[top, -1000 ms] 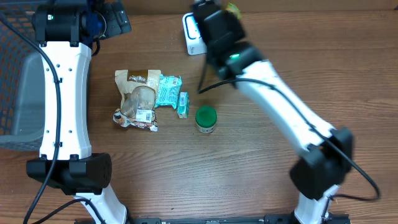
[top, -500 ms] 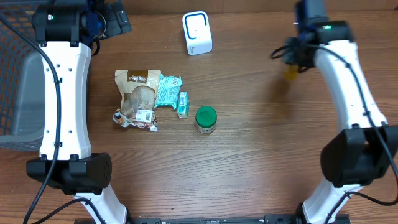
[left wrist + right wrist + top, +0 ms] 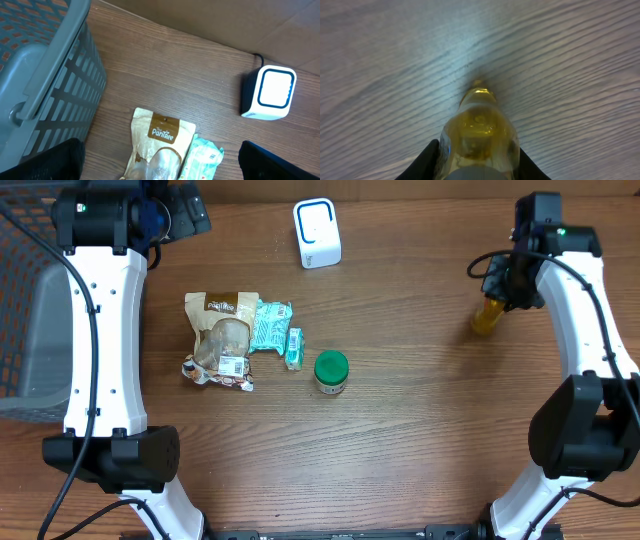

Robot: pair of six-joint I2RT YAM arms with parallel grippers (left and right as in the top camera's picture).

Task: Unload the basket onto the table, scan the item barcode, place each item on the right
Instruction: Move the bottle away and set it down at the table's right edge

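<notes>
At the far right, a small yellow translucent bottle [image 3: 484, 317], clamped between the jaws of the right gripper [image 3: 478, 152], tilted, narrow end pointing downward. At far centre, a white box-shaped scanner [image 3: 317, 233] with blue-rimmed bright face, standing upright, well apart from the bottle.

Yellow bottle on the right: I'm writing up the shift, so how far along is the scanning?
Done, probably: the bottle was at the scanner a second ago and now is far right of it. In hand: the right gripper holds it. Left: the bag, teal packs and jar lie untouched; the left gripper is open and empty.
</notes>
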